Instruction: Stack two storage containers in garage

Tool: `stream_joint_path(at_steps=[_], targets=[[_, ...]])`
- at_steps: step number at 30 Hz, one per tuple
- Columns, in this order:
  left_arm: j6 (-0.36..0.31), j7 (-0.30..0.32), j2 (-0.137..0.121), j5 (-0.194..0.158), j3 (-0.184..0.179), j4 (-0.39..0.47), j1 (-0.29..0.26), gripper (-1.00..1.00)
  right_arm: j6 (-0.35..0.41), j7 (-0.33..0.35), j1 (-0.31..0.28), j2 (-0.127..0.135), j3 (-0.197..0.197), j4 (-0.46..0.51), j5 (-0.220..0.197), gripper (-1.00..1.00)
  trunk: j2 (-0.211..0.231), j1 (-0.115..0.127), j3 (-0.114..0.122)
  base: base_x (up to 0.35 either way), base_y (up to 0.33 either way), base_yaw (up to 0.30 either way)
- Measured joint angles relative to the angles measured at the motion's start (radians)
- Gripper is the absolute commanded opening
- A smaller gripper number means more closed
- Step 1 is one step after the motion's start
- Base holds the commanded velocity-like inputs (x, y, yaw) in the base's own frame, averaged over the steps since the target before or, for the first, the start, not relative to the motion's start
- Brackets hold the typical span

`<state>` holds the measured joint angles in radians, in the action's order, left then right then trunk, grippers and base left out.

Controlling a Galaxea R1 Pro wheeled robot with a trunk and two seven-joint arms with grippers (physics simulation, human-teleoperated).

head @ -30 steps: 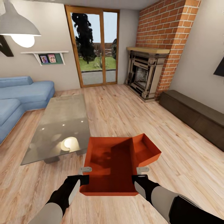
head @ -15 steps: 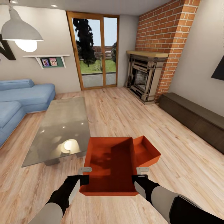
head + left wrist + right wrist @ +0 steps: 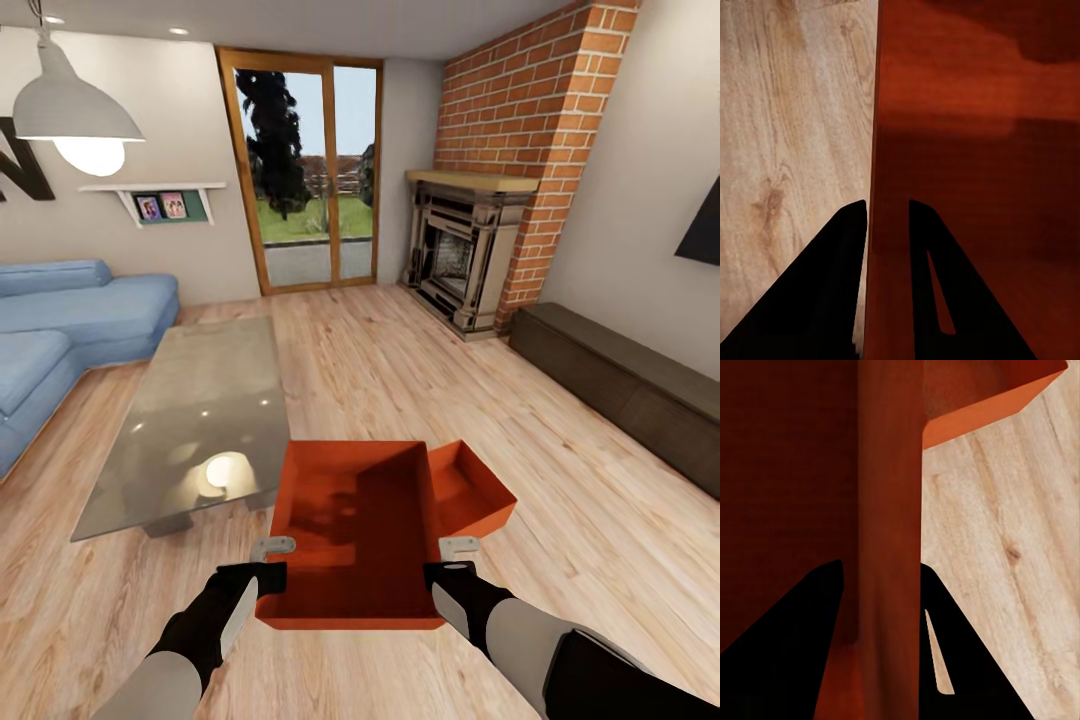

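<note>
Above the plank floor (image 3: 400, 370), both pincers clamp the upper container (image 3: 350, 530), long axis pointing toward the doors (image 3: 305, 165)

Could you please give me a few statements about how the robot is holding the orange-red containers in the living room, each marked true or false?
1. The left gripper has its fingers on either side of the near container's wall. True.
2. The right gripper hangs open, away from the bins. False: it straddles the same container's opposite wall.
3. A second container sits askew against the held one's far right side. True.
4. The containers rest on the glass-topped table. False: the table stands apart, to their left.
5. The floor below is grey concrete. False: it is light wood planks.
</note>
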<state>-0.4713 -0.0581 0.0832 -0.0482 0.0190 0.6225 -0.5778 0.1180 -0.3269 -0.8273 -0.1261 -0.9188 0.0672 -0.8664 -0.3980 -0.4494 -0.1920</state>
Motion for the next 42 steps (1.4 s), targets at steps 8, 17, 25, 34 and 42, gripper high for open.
stream_joint_path(at_steps=[8,17,25,34,42], targets=[[0.000,-0.001,0.000,-0.001,0.000,0.000,0.000,-1.00,0.000,0.000,0.000,-0.001,0.002,-0.001,0.003,-1.00,0.000,0.000,0.012,0.000,0.000,0.000],[0.000,-0.001,0.000,-0.001,0.000,0.000,0.000,-1.00,0.000,0.000,0.000,-0.001,0.003,-0.002,0.003,-1.00,0.000,0.000,0.026,0.000,0.000,0.000],[0.000,-0.001,0.000,-0.001,0.000,0.000,0.000,-1.00,0.000,0.001,0.000,-0.001,0.003,-0.002,0.004,-1.00,0.000,0.000,0.039,0.000,0.000,0.000],[0.000,0.000,0.000,0.001,0.000,0.000,0.000,-1.00,0.000,0.001,0.000,-0.001,0.004,-0.002,0.004,-1.00,0.000,0.000,0.053,0.000,0.000,0.000],[0.000,-0.001,0.001,0.001,0.001,-0.001,0.000,-1.00,0.000,0.002,0.000,-0.001,0.005,-0.003,0.006,-1.00,0.000,0.000,0.066,0.000,0.000,0.000]])
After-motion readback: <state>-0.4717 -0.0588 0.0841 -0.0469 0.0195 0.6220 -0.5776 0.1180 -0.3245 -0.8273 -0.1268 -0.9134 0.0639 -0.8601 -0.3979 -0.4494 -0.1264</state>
